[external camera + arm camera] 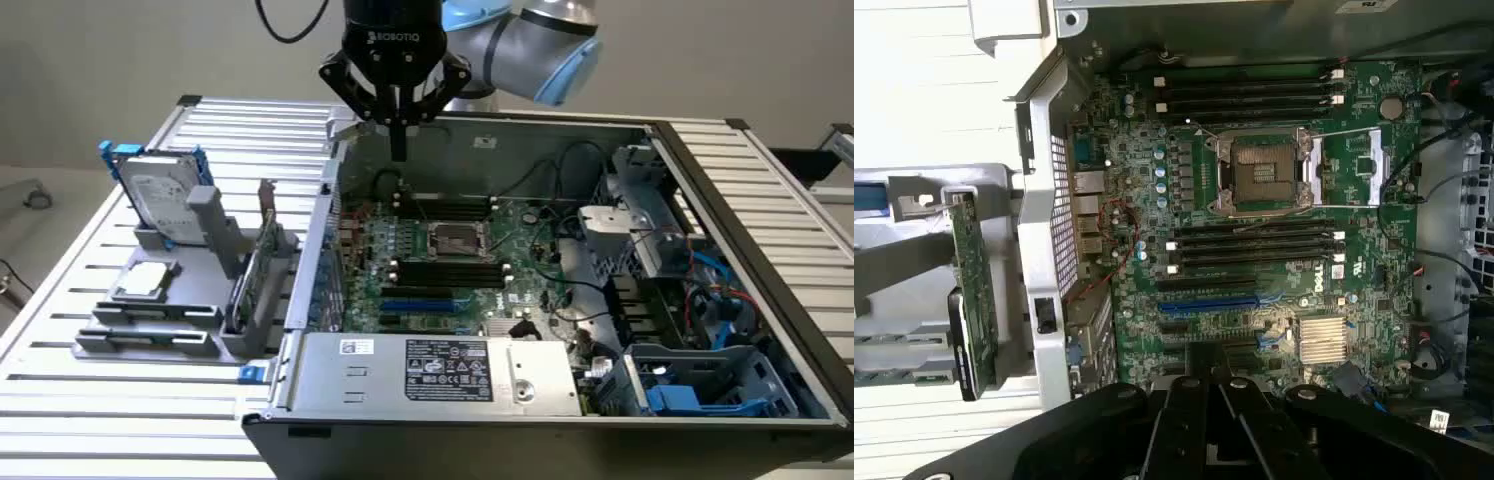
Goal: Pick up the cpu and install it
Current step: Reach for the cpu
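The cpu (144, 282), a small flat silvery square, lies on the grey holder (160, 325) at the exterior view's left, outside the computer case. My gripper (396, 148) hangs high over the motherboard in the open case, fingers shut together with nothing between them. It is far from the cpu, up and toward the exterior view's right of it. The dark metal-framed socket (454, 238) sits in the middle of the green motherboard, below the gripper. In the wrist view the socket (1264, 172) stands open, and the shut gripper (1216, 410) shows in black.
An upright silver hard drive (163, 200) with blue rails stands behind the cpu on the holder. A green card (974, 290) stands on edge beside the case wall (314, 265). Cables, drive cages and a power supply (447, 372) crowd the case.
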{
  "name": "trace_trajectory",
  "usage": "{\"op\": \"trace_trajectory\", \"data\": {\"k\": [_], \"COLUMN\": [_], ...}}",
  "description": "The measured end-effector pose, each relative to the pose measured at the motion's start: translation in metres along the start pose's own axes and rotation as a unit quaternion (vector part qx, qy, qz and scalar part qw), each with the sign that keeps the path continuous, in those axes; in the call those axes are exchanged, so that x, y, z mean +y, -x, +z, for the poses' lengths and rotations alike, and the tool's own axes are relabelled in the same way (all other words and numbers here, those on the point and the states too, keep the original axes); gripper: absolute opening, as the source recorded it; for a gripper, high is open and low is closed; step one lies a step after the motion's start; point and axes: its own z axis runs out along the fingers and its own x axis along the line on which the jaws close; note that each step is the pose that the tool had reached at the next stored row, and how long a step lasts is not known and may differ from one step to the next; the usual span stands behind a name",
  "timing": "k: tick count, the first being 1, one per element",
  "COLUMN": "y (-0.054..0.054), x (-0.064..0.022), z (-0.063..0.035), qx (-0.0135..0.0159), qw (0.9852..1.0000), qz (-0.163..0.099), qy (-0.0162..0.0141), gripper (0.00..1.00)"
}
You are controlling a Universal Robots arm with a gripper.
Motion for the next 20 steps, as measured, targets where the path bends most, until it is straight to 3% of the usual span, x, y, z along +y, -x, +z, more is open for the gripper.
{"op": "trace_trajectory", "data": {"k": [9, 12, 20], "y": [-0.002, -0.011, -0.047], "x": [0.0003, 0.0016, 0.0070], "z": [-0.0001, -0.0007, -0.0022], "qx": [-0.0003, 0.0026, 0.0029], "qw": [1.0000, 1.0000, 1.0000], "qz": [0.000, 0.000, 0.000], "qy": [-0.0018, -0.0009, 0.0004], "gripper": [0.11, 0.11, 0.11]}}
